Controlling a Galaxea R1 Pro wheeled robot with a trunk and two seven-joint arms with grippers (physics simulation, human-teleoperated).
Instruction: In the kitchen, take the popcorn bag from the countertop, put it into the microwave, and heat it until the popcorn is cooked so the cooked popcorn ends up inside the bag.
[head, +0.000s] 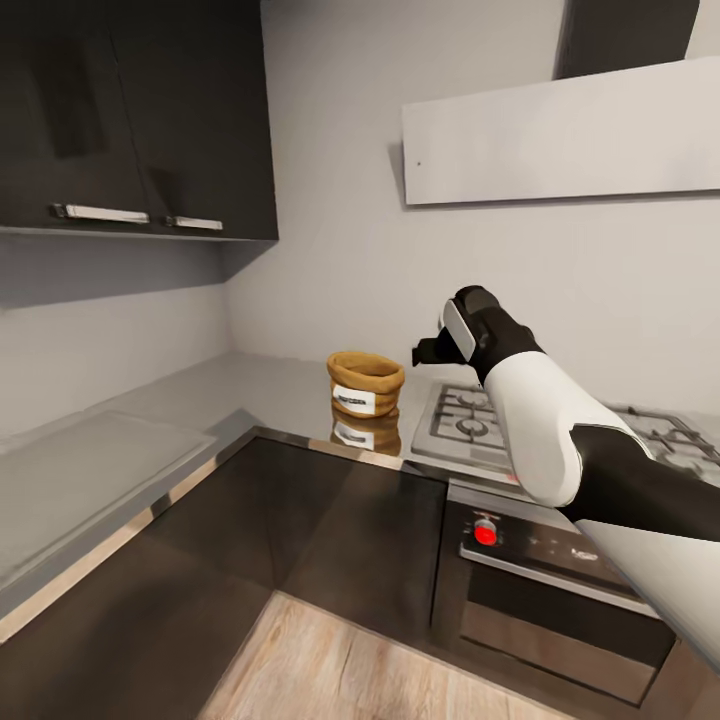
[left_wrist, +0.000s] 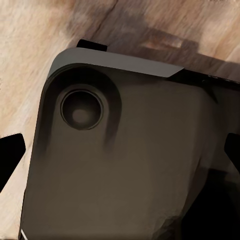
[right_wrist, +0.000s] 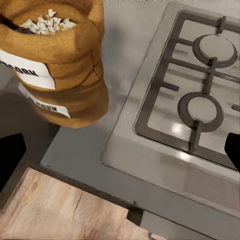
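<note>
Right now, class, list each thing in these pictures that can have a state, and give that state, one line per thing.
Popcorn bag: upright on the countertop, top open, not held.
Right pincer: open, beside the bag, not touching.
Upper cabinets: doors shut.
Oven: door shut.
Hob: no flame visible.

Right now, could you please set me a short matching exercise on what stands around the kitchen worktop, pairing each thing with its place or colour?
Things:
1. popcorn bag
2. gas hob
3. right gripper
4. red knob

Places or colours:
a. on the oven's front panel, below the hob
b. in the air between the bag and the hob
c. golden-tan, standing on the countertop with a white label
d. grey with dark grates, to the right of the bag

Pairs: 1-c, 2-d, 3-b, 4-a
</note>
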